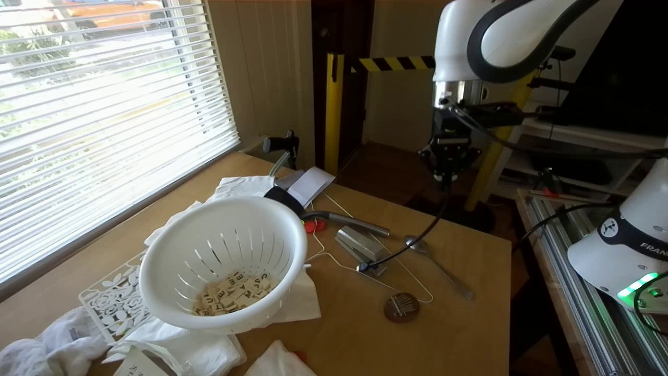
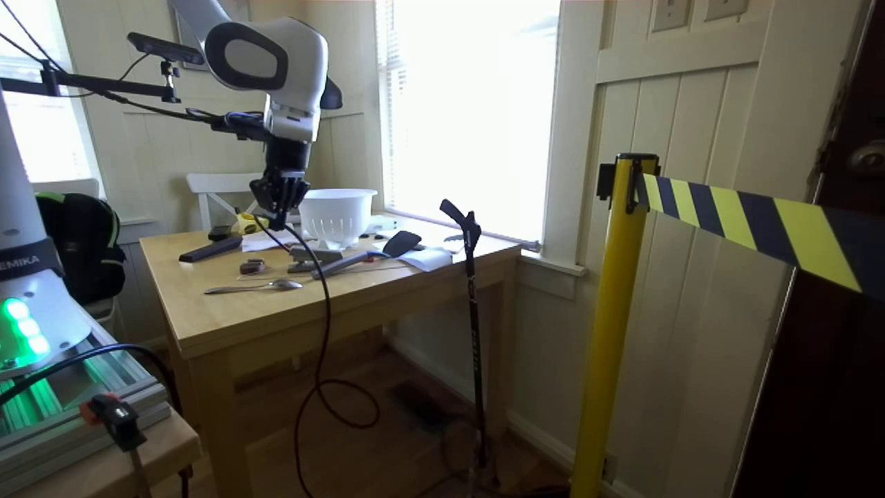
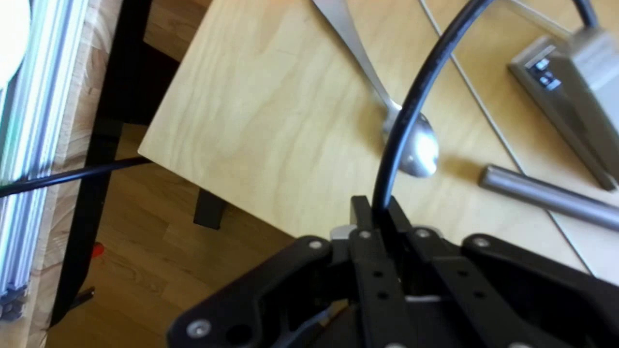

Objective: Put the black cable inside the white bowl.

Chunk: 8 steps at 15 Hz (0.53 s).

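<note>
Wrist view: claw (image 3: 379,205) pinching black cable (image 3: 408,111), which arches forward of claw, above spoon (image 3: 422,147). Cable likely light, springy, slippery; slack (image 2: 328,311) hanging beneath claw may tug. Hold nearer free end (image 1: 361,267), below claw, should steer better. White bowl (image 1: 209,230) well apart from claw.

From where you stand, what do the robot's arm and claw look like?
The arm is white and rounded, with dark curved trim and a silvery collar near its end. Its white base has a black band with white lettering, and green lights. A dark lead extends from below the collar. The claw is black, with slim fingers and silvery screw heads.
</note>
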Each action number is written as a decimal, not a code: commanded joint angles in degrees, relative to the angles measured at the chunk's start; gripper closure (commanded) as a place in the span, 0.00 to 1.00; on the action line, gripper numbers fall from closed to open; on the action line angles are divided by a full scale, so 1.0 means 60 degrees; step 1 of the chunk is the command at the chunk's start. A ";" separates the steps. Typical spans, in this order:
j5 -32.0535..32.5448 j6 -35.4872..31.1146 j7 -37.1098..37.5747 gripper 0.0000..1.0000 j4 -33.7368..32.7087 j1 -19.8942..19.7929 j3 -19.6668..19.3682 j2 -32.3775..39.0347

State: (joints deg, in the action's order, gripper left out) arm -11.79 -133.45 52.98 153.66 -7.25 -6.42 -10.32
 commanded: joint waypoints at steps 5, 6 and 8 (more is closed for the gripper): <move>0.0765 0.0841 0.2059 0.98 -0.1092 -0.1041 0.0461 -0.3268; 0.0727 0.0863 0.2155 0.98 -0.1332 -0.1115 0.0501 -0.3441; 0.0959 0.0749 0.2463 0.98 -0.1939 -0.1357 0.0723 -0.3701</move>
State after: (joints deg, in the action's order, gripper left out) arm -7.59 -129.98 64.29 146.13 -13.11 -4.28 -29.44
